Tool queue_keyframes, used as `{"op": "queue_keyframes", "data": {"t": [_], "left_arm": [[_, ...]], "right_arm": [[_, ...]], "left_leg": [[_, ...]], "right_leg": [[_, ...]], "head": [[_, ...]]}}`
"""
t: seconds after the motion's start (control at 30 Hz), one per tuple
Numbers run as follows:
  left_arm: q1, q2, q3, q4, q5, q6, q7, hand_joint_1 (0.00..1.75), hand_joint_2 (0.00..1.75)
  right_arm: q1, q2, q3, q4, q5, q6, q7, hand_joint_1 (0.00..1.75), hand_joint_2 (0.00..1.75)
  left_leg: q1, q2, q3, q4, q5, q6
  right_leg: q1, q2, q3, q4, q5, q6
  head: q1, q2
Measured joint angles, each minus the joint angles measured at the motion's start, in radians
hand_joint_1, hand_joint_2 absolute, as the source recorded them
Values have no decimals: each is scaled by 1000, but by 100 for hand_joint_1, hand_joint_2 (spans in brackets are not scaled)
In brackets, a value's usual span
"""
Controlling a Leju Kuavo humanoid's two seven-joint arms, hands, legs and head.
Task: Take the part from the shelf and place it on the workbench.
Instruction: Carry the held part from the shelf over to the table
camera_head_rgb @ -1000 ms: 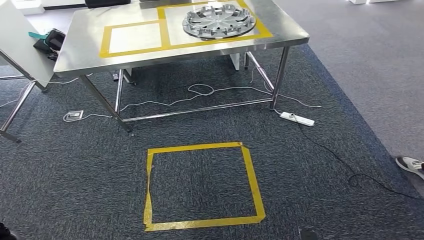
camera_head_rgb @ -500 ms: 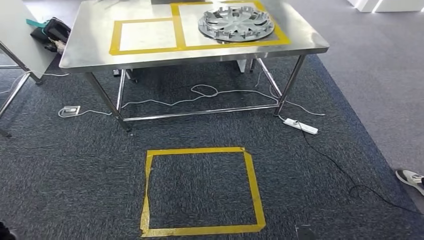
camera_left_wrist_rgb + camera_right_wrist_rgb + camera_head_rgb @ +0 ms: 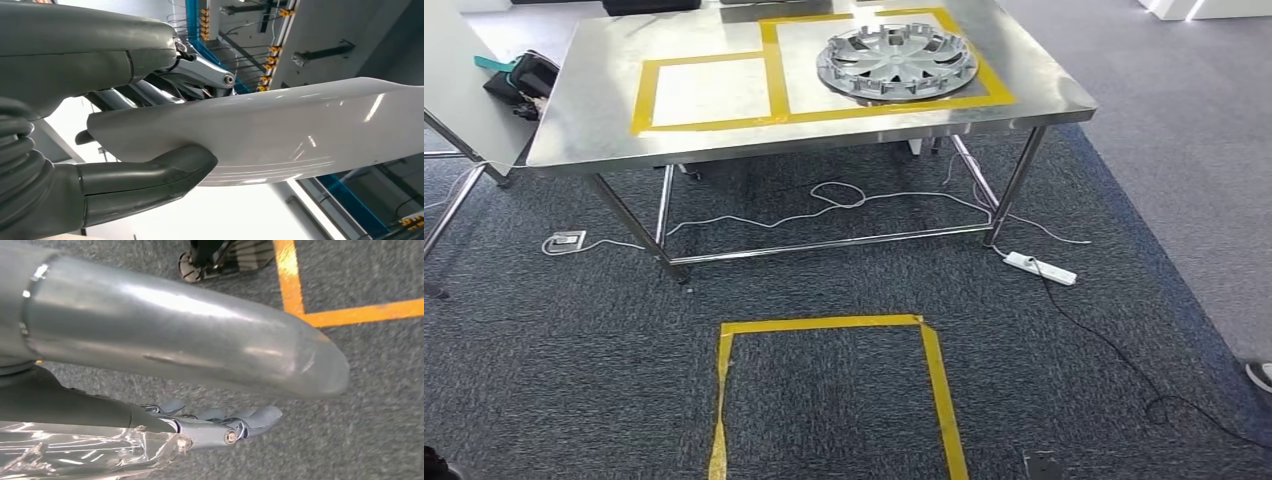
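In the left wrist view my left hand (image 3: 95, 125) grips a glossy white curved part (image 3: 300, 130), thumb on one face and fingers on the other. In the right wrist view my right hand (image 3: 190, 350) hangs over the carpet, its fingers (image 3: 250, 419) stretched out beside crinkled clear film (image 3: 75, 450); what the film wraps is hidden. Ahead in the head view stands the steel workbench (image 3: 594, 120). A silver hubcap (image 3: 896, 62) lies in its right yellow-taped rectangle; the left taped rectangle (image 3: 709, 92) is bare.
A yellow tape square (image 3: 824, 325) marks the carpet before the bench. White cables and a power strip (image 3: 1041, 267) lie under and right of the bench legs. A dark bag (image 3: 519, 80) sits far left beside a white board (image 3: 454, 90). A person's shoe (image 3: 1260, 373) shows at the right edge.
The whole head view has shifted: the bench sits larger and lower in the picture and the floor square has slid toward the bottom edge, so the camera has moved forward.
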Motion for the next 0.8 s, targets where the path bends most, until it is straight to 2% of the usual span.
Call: {"op": "queue_keyframes", "data": {"t": [0.07, 0.1, 0.13, 0.17, 0.27, 0.3, 0.33, 0.4, 0.43, 0.47, 0.5, 0.53, 0.57, 0.6, 0.63, 0.67, 0.7, 0.77, 0.8], "left_arm": [[2, 0, 0, 0, 0, 0, 0, 175, 175], [2, 0, 0, 0, 0, 0, 0, 175, 175], [2, 0, 0, 0, 2, 0, 0, 175, 175], [2, 0, 0, 0, 4, 0, 0, 175, 175], [2, 0, 0, 1, 13, 0, 0, 175, 175], [2, 0, 1, 1, 15, 0, 0, 175, 175], [2, 0, 1, 1, 17, 0, 0, 175, 175], [2, 0, 1, 1, 18, 0, 0, 175, 175], [2, 1, 2, 1, 18, 0, 0, 175, 175], [3, 1, 3, 1, 17, 0, 0, 175, 175], [4, 1, 3, 1, 17, 0, 0, 175, 175], [5, 1, 4, 1, 17, 0, 0, 175, 175], [5, 0, 4, 1, 17, 0, 0, 175, 175], [5, 0, 4, 1, 17, 0, 0, 175, 175], [5, 0, 4, 1, 17, 0, 0, 175, 175], [5, 0, 4, 1, 17, 0, 0, 175, 175], [5, 0, 4, 1, 17, 0, 0, 175, 175], [5, 0, 4, 2, 17, -1, 0, 175, 175], [5, 0, 3, 2, 17, -1, 0, 175, 175]], "right_arm": [[2, 0, 0, 0, 0, 0, 0, 0, 0], [3, 0, 0, 0, 0, 0, 0, 0, 0], [3, 0, 0, 0, 0, 0, 0, 0, 0], [3, 0, 0, 0, 0, 0, 1, 0, 0], [2, 0, 0, 0, 2, 0, 1, 0, 0], [2, 0, 0, 0, 3, 0, 1, 0, 0], [1, 0, 0, 0, 4, 0, 1, 0, 0], [-2, 0, 0, 0, 5, 0, 1, 0, 0], [-4, 0, 0, 0, 5, 0, 1, 0, 0], [-6, 0, 0, 0, 6, 0, 0, 0, 0], [-7, 0, 0, 0, 6, 1, 0, 0, 0], [-7, 0, 0, 0, 6, 1, 1, 0, 0], [-5, 0, 0, 0, 6, 1, 1, 0, 0], [-2, 0, 0, 1, 6, 1, 1, 0, 0], [0, 0, 0, 1, 6, 1, 1, 0, 0], [1, 0, 0, 1, 6, 1, 2, 0, 0], [3, 0, 0, 1, 7, 1, 2, 0, 0], [6, 0, 0, 1, 7, 1, 2, 0, 0], [8, 0, 0, 1, 7, 1, 3, 0, 0]], "left_leg": [[8, 1, -80, 63, -65, -10], [11, 1, -105, 63, -92, -14], [15, 2, -117, 41, -98, -18], [18, 3, -120, -1, -72, -22], [27, 24, -108, -172, 122, -28], [28, 30, -105, -205, 162, -24], [28, 31, -103, -221, 169, -18], [28, 20, -84, -223, 158, 1], [27, 17, -71, -225, 151, 9], [25, 15, -56, -225, 143, 17], [23, 14, -43, -226, 133, 23], [19, 13, -29, -226, 121, 28], [16, 11, -14, -226, 108, 32], [12, 8, 5, -226, 93, 35], [8, 6, 26, -226, 76, 37], [4, 4, 49, -226, 59, 39], [1, 4, 71, -226, 41, 40], [-6, 1, 108, -224, 5, 39], [-7, -1, 120, -226, -10, 36]], "right_leg": [[-7, 0, 35, -13, -20, 3], [-11, 1, 53, -16, -32, 6], [-15, 3, 72, -18, -46, 10], [-20, 4, 92, -19, -61, 16], [-23, 5, 136, -22, -111, 37], [-21, 3, 150, -28, -123, 44], [-20, 1, 165, -30, -125, 52], [-20, -3, 177, -19, -113, 65], [-21, -4, 161, 16, -106, 68], [-21, -5, 133, 67, -110, 68], [-20, -5, 92, 129, -126, 66], [-16, -5, 46, 187, -159, 64], [-12, -4, 2, 227, -204, 60], [-7, -4, -32, 244, -248, 55], [-2, -4, -56, 235, -277, 50], [3, -3, -70, 204, -274, 43], [8, -3, -77, 157, -223, 34], [18, -1, -84, 65, -61, 18], [22, -1, -81, 38, -1, 12]], "head": [[0, 0], [0, 0], [-1, 0], [-1, 0], [-9, 0], [-12, 0], [-13, 0], [-4, 0], [2, 0], [7, 0], [11, 0], [14, 0], [17, 0], [18, 0], [20, 0], [22, 0], [23, 0], [22, 0], [20, 0]]}}
